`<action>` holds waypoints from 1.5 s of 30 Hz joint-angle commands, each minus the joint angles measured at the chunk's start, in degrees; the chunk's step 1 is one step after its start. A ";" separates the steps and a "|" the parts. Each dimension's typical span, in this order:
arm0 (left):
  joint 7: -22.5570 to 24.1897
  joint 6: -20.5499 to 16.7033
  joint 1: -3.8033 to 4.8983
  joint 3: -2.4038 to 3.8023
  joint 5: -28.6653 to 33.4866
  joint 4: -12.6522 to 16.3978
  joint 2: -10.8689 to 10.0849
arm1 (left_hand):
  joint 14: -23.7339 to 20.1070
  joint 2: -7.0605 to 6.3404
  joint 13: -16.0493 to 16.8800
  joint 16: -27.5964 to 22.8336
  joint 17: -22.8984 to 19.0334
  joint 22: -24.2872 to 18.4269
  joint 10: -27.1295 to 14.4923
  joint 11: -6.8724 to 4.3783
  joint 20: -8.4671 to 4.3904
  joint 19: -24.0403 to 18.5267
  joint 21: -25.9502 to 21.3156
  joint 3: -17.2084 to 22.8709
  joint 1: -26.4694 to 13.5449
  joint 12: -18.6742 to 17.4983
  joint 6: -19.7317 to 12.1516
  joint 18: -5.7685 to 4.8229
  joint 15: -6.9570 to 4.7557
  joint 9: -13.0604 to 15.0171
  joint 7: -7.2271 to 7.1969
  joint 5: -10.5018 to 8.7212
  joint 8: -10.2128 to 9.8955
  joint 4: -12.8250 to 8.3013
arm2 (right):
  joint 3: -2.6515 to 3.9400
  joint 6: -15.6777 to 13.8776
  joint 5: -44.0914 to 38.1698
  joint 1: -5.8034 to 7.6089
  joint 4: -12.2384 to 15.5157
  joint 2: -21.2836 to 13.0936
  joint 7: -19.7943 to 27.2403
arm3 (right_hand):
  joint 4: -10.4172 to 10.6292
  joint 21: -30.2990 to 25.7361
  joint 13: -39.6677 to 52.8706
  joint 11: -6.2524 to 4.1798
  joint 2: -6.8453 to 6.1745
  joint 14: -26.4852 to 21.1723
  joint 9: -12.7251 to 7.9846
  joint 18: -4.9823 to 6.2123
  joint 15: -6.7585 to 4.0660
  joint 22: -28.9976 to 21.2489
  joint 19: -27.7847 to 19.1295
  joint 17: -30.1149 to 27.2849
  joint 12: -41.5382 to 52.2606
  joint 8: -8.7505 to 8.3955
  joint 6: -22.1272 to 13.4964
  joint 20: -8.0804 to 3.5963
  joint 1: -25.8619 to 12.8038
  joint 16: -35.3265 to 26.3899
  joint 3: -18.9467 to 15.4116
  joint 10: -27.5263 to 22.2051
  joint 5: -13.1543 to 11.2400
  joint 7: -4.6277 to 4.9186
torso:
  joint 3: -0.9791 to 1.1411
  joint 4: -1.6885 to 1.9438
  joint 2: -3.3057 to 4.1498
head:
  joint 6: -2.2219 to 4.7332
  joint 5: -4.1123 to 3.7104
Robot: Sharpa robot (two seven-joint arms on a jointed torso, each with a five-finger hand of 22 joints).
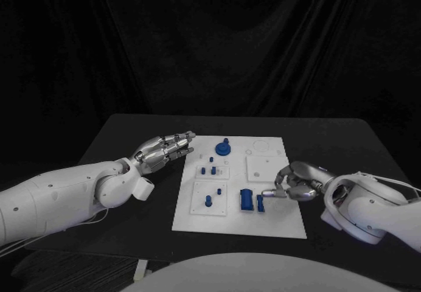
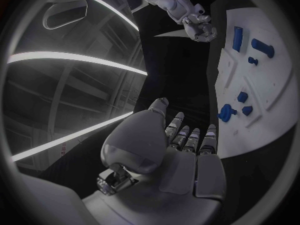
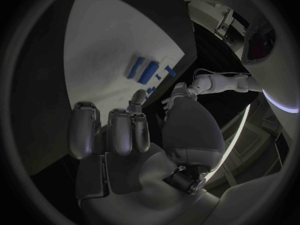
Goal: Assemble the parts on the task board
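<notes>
- on the black tabletop [image 1: 351,137] lies the white task board [image 1: 272,213], long side running away from the robot, with raised flat panels on top of it.
- toward the far end of the board stands a round blue knob-like part [image 1: 224,148]; just nearer, one small panel carries a few short blue pegs [image 1: 212,168].
- the near-left panel holds a blue pin [image 1: 208,200] with smaller blue pieces close by.
- near the middle of the board's near half stand two upright blue blocks [image 1: 251,201] side by side, a taller one and a slimmer one.
- the left robot hand [image 1: 164,149] hovers above the tabletop just beside the board's far-left edge; its fingers are stretched out together toward the board and it holds nothing.
- in the left wrist view those fingers [image 2: 190,137] point at the board's edge, with the knob-like part [image 2: 226,112] just past them.
- the right robot hand [image 1: 297,181] sits over the board's right side, fingers curled inward, one fingertip reaching toward the blue blocks.
- that fingertip does not touch the blocks, and the curled fingers enclose nothing.
- the right wrist view shows its fingers [image 3: 122,132] bent above the white board, the blue blocks [image 3: 142,70] a little beyond them.
</notes>
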 commanded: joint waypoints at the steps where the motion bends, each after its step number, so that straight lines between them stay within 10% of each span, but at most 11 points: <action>1: 2.46 -2.40 0.39 0.08 0.39 1.18 -0.54 | -0.01 -0.79 0.13 -0.21 -0.10 -0.32 0.51 0.12 -1.08 -0.15 -0.29 -0.87 -1.53 0.37 1.36 0.43 -0.60 0.19 -0.13 -0.13 0.55 0.15 | 0.13 -13.32 6.62 2.12 -1.45 -0.27 9.70 | -0.13 -9.68 11.06 0.37 4.97 -1.16 -3.05 2.40 0.32 6.79 -4.02 -11.85 -5.03 -3.40 -0.20 0.68 -1.79 -7.86 0.85 3.09 -0.02 0.94 | 0.20 -0.52 -2.12 | -0.01 0.29; 9: 8.56 -7.85 0.79 0.09 -4.83 0.07 0.36 | -0.01 -1.80 -0.01 -0.21 -0.10 -2.00 0.27 -1.73 -6.09 -0.88 -0.72 -3.88 -1.35 0.26 2.47 -1.81 -3.08 0.14 -1.65 -2.48 0.64 2.95 | 0.10 -18.22 19.76 3.78 -5.92 0.76 24.51 | -0.23 -53.68 -24.04 6.78 16.63 -14.53 -19.56 6.59 6.39 -15.24 -19.53 -43.55 -52.74 -16.20 -3.55 6.44 -2.53 -44.49 -5.42 -23.52 2.75 7.10 | 0.83 -1.50 -4.70 | -0.01 0.48; 12: 11.02 -10.63 0.79 0.08 -8.76 -0.94 1.16 | -0.01 -3.25 -0.33 -0.21 -0.10 -2.85 -1.03 -3.91 -9.64 -1.15 -0.97 -5.19 0.86 -0.04 0.87 -3.23 -5.75 -0.12 -3.55 -5.32 -0.63 5.46 | 0.09 -12.59 25.65 2.53 -7.59 1.07 32.87 | -0.54 -65.28 -34.53 13.52 17.47 -29.33 -30.87 4.64 13.97 -22.72 -29.67 -48.08 -66.18 -24.33 -9.35 11.22 2.05 -55.47 -7.74 -39.63 1.12 11.30 | 0.99 -1.81 -5.05 | -0.01 0.39; 13: 11.46 -11.02 0.76 0.08 -9.53 -1.24 1.45 | -0.01 -3.31 -0.48 -0.21 -0.10 -2.85 -1.61 -4.29 -9.72 -1.15 -0.97 -5.37 1.22 -0.19 -0.15 -3.13 -5.72 -0.26 -3.89 -5.61 -1.17 6.22 | 0.09 -10.84 26.71 1.95 -8.05 1.14 34.86 | -0.43 -71.19 -39.66 18.09 17.50 -41.41 -35.15 2.46 18.57 -26.93 -37.87 -51.69 -73.17 -28.75 -14.84 13.52 3.74 -62.35 -8.12 -51.90 0.98 8.90 | 1.09 -1.79 -5.13 | -0.01 0.34; 18: 12.64 -12.11 0.44 0.07 -11.41 -1.99 2.40 | -0.01 -3.33 -0.67 -0.21 -0.10 -2.85 -2.34 -6.19 -8.84 -1.15 -0.97 -6.48 1.83 -0.38 -7.60 -1.88 -6.14 -1.04 -6.44 -7.76 -4.06 10.34 | 0.08 -4.80 29.29 -0.81 -10.51 2.11 42.03 | -0.27 -72.06 -54.11 14.14 15.90 -67.78 -49.76 2.52 17.63 -53.84 -70.04 -62.41 -79.82 -35.34 -29.36 14.28 6.54 -74.69 -7.40 -72.45 0.63 1.45 | 1.56 -2.07 -5.40 | -0.01 0.35; 23: 12.91 -12.77 0.05 0.07 -11.94 -2.29 2.99 | -0.01 -2.88 -0.67 -0.21 -0.10 -2.85 -2.34 -6.76 -8.47 -1.15 -0.97 -7.98 0.33 -0.38 -16.85 -1.90 -5.70 -2.00 -17.22 -10.98 -5.02 10.37 | 0.08 -2.84 30.02 -3.23 -12.65 3.35 46.04 | -0.10 -73.96 -67.52 7.93 13.01 -81.96 -63.13 5.66 13.32 -71.82 -81.85 -68.38 -82.37 -38.08 -44.15 14.34 6.48 -80.30 -2.79 -81.67 0.81 -5.81 | 1.66 -2.51 -5.43 | -0.01 -0.15; 34: 12.91 -13.95 -1.97 0.07 -12.16 -3.77 4.47 | -0.01 -1.21 -0.67 -0.21 -0.10 -2.85 -2.34 -11.10 -8.61 -1.15 -0.97 -9.88 -4.43 -0.38 -20.68 -2.55 -5.26 -2.66 -22.07 -16.99 -5.65 10.38 | 0.09 -2.57 30.99 -7.18 -15.45 5.13 49.52 | -0.28 -74.49 -73.75 4.43 14.43 -83.94 -66.84 7.06 8.06 -74.90 -83.04 -69.02 -85.32 -38.93 -50.40 12.29 7.76 -81.16 -3.23 -83.81 1.99 -12.00 | 1.78 -3.05 -5.89 | -0.01 -0.46; 40: 12.76 -13.95 -2.86 0.07 -12.18 -4.73 4.90 | -0.01 -1.29 -0.67 -0.21 -0.10 -2.85 -2.34 -11.00 -8.65 -1.15 -0.97 -10.34 -5.58 -0.38 -20.68 -2.34 -5.48 -2.66 -22.05 -18.81 -5.65 10.33 | 0.09 -3.01 32.06 -8.03 -16.48 5.80 50.54 | -0.25 -74.49 -74.39 3.47 14.53 -83.94 -66.89 6.97 6.28 -74.90 -83.04 -69.02 -87.22 -38.97 -50.68 11.24 7.92 -81.16 -3.56 -84.05 2.27 -12.50 | 1.85 -3.20 -6.31 | -0.01 -0.92; 41: 6.62 -13.11 -2.63 -0.01 -11.80 -4.45 4.67 | -0.01 -5.42 -0.67 -0.21 -0.10 -2.85 -2.34 -6.25 -12.76 -1.15 -0.97 -4.77 -27.29 -0.38 -20.68 -4.81 -6.13 -2.66 -18.02 -21.73 -5.65 5.30 | 0.04 -3.50 30.48 -7.75 -16.16 5.71 47.83 | -5.43 -74.49 -74.91 4.11 12.17 -83.94 -67.21 3.23 7.07 -74.90 -83.04 -69.02 -89.85 -39.29 -52.13 8.28 -10.75 -81.16 1.15 -83.94 -3.07 -8.11 | 1.77 -3.08 -5.96 | 0.01 -0.71; 44: 6.45 -14.01 -2.59 0.24 -11.41 -4.09 4.66 | -0.01 -6.31 -0.67 -0.21 -0.10 -2.85 -2.34 -6.25 -12.76 -1.15 -0.97 -3.72 -32.62 -0.38 -20.68 -4.82 -6.13 -2.66 -16.97 -22.45 -5.65 4.25 | 0.36 -3.89 31.38 -7.65 -16.17 6.03 47.79 | -11.00 -74.49 -74.91 4.11 7.61 -83.94 -67.21 -2.99 7.07 -74.90 -83.04 -69.02 -89.85 -39.29 -52.13 0.89 -30.87 -81.16 5.98 -83.94 -3.07 -3.78 | 1.71 -3.13 -5.81 | 0.35 -0.71; 45: 6.34 -14.52 -2.57 0.39 -11.18 -3.88 4.65 | -0.01 -6.72 -0.67 -0.21 -0.10 -2.85 -2.34 -6.25 -12.76 -1.15 -0.97 -3.20 -34.76 -0.38 -20.68 -4.81 -6.13 -2.66 -16.56 -22.75 -5.65 3.73 | 0.54 -4.12 31.90 -7.60 -16.18 6.21 47.76 | -12.05 -74.49 -74.91 4.11 7.61 -83.94 -67.21 -2.99 7.07 -74.90 -83.04 -69.02 -89.85 -39.29 -52.13 0.89 -35.21 -81.16 7.04 -83.94 -3.07 0.94 | 1.64 -3.19 -5.65 | 0.72 -0.70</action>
